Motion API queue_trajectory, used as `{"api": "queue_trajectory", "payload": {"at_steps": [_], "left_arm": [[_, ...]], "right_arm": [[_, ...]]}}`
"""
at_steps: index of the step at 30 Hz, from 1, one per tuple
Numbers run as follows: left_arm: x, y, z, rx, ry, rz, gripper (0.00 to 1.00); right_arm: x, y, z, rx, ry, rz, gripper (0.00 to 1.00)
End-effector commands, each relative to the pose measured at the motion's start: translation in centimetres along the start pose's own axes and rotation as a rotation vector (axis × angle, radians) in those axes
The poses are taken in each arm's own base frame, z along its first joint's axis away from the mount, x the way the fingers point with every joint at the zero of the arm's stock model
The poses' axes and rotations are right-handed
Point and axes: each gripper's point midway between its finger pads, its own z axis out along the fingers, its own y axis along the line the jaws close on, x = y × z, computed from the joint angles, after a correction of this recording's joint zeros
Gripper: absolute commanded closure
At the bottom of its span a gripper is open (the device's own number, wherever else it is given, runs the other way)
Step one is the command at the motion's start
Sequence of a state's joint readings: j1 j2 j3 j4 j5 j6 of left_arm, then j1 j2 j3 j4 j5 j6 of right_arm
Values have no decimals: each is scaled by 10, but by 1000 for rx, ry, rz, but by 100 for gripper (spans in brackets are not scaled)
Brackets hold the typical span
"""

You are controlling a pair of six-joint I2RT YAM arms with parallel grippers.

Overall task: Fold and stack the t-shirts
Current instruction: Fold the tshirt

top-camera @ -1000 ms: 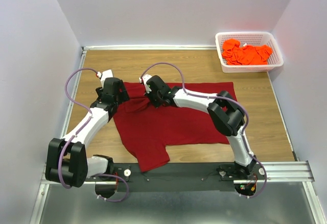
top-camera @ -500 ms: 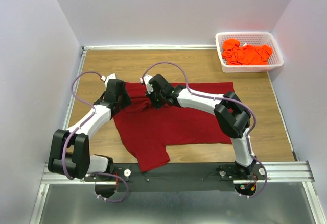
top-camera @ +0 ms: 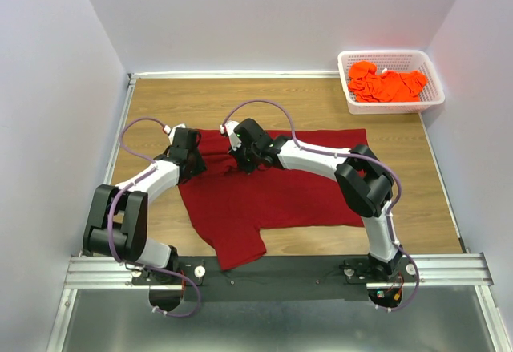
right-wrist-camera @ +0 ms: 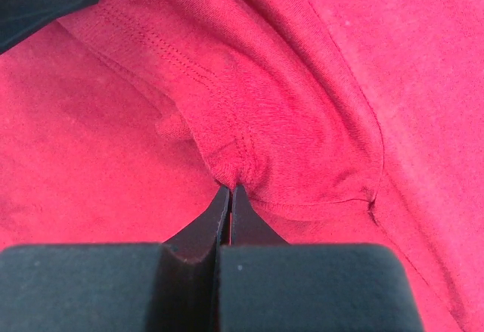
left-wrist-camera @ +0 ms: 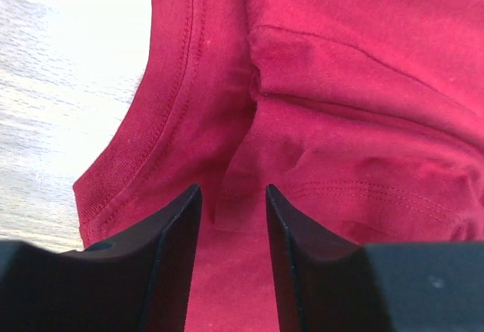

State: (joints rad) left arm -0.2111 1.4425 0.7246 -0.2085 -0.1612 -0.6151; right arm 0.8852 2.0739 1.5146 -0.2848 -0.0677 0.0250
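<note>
The dark red t-shirt (top-camera: 272, 196) lies spread on the wooden table (top-camera: 321, 103), one sleeve hanging toward the near edge. My left gripper (top-camera: 192, 162) is low over its far left part. In the left wrist view its jaws (left-wrist-camera: 233, 190) stand apart over creased cloth (left-wrist-camera: 340, 120) beside the ribbed collar (left-wrist-camera: 144, 128), with nothing pinched. My right gripper (top-camera: 243, 162) is at the shirt's far edge, and in the right wrist view it (right-wrist-camera: 231, 188) is shut on a bunched fold of the hem (right-wrist-camera: 249, 150). Several orange t-shirts (top-camera: 387, 84) lie crumpled in the basket.
A white mesh basket (top-camera: 393, 108) stands at the back right corner. White walls close in the table on the left, back and right. Bare wood shows around the shirt, with a metal rail (top-camera: 449, 268) along the near edge.
My left gripper has moved a little right and lower onto the shirt, and its jaws have narrowed. The bunch of cloth between the two grippers has flattened. The right gripper stays shut on its fold.
</note>
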Motion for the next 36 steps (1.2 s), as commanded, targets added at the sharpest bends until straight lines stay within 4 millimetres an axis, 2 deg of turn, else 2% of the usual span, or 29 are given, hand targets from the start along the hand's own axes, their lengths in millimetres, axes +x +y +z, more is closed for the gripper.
{"api": "queue_trajectory", "payload": {"at_steps": [1, 9, 13, 17, 25, 30, 36], "left_arm": [[9, 2, 5, -6, 40, -7, 57], [13, 2, 5, -4, 54, -7, 64], [16, 3, 7, -6, 67, -3, 74], [13, 4, 3, -13, 57, 6, 94], [5, -3, -21, 15, 56, -27, 95], [13, -5, -27, 35, 91, -34, 95], [6, -8, -35, 41, 86, -30, 95]], "right_arm": [[2, 7, -5, -32, 7, -1, 98], [0, 5, -7, -20, 0, -1, 98], [0, 4, -6, -16, 2, -3, 98], [0, 4, -7, -14, 0, -6, 98], [1, 0, -13, 9, -3, -15, 99], [3, -2, -18, 16, -2, -15, 98], [-1, -4, -30, 38, -18, -19, 98]]}}
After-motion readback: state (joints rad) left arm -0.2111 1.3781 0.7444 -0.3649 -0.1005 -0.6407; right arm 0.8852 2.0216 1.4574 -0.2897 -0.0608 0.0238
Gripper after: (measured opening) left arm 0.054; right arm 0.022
